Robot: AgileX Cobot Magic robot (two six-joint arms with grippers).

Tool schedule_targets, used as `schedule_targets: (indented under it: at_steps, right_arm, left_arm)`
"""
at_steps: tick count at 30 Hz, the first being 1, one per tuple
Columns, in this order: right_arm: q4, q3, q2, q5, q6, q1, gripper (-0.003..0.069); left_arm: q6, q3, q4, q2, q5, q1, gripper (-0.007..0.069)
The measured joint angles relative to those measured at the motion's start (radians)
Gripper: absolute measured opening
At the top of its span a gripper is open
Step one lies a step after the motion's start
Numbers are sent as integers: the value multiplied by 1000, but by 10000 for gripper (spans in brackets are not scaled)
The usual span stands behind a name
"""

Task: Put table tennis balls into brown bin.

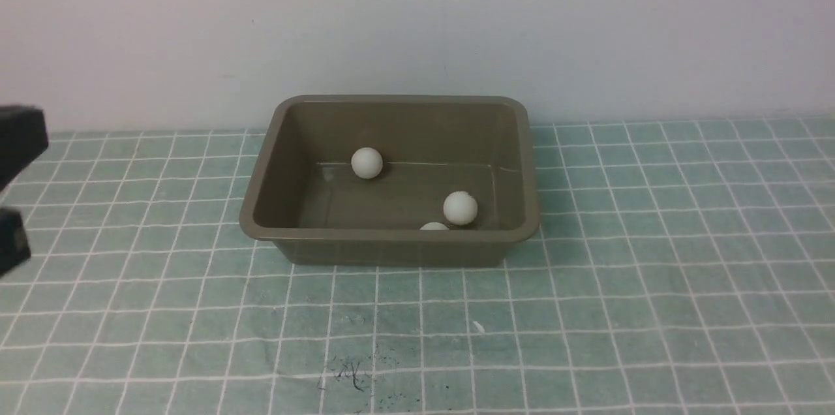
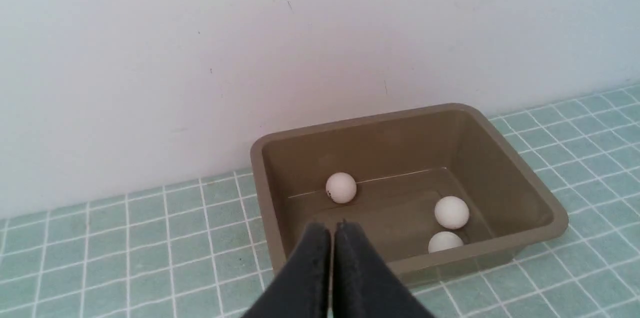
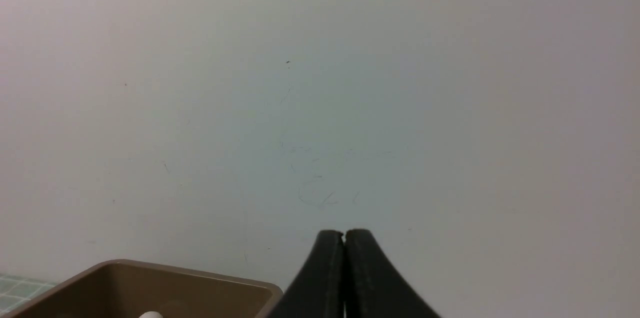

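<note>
**Work state.** All three table tennis balls (image 1: 460, 208) lie inside the brown bin (image 1: 391, 236), which stands on the desk (image 1: 652, 284) close to the wall (image 1: 417, 23). One ball (image 1: 366, 162) rests at the foot of the bin's far wall. The other two sit just beside each other near the front right corner, the nearer one (image 1: 434, 226) partly hidden by the front rim. No ball is visible on the desk.

**Gripper state.** The left gripper (image 2: 332, 228) has its jaws pressed together with nothing between them. It stands off to the left of the bin and touches nothing. The right gripper (image 3: 344, 234) is likewise closed and empty and faces the wall, with only a corner of the bin at the edge of its view.

**Procedure.** The placing work appears complete, so the step in hand is judged to be withdrawal only.
1. Confirm the count of three from the left wrist view.
2. Move each arm away on a path well clear of the rim. The tub looks light, and a knock could shift it or set the balls rolling.
3. Hold the jaws closed so that no finger catches the out-turned rim.
</note>
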Motion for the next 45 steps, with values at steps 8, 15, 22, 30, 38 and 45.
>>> schedule_targets:
  at_steps: [8,15,22,30,38,45]
  right_arm:
    - [0,0,0,0,0,0,-13]
    - [0,0,0,-1,0,0,-13]
    - [0,0,0,-1,0,0,-13]
    - [-4,0,0,-1,0,0,-13]
    - [-5,0,-1,2,0,0,-13]
    - [-6,0,-1,5,4,0,-13]
  left_arm:
    - [-52,184,160,-311,-41,0,-4]
    - [-197,203,246,-339,-34,0,-4]
    - [-260,237,244,-339,-35,0,-4]
    - [-223,580,183,-513,-141,121,-3]
    - [-73,790,72,-569,-178,234,-3]
    - [-61,787,63,-569,-148,239,-3]
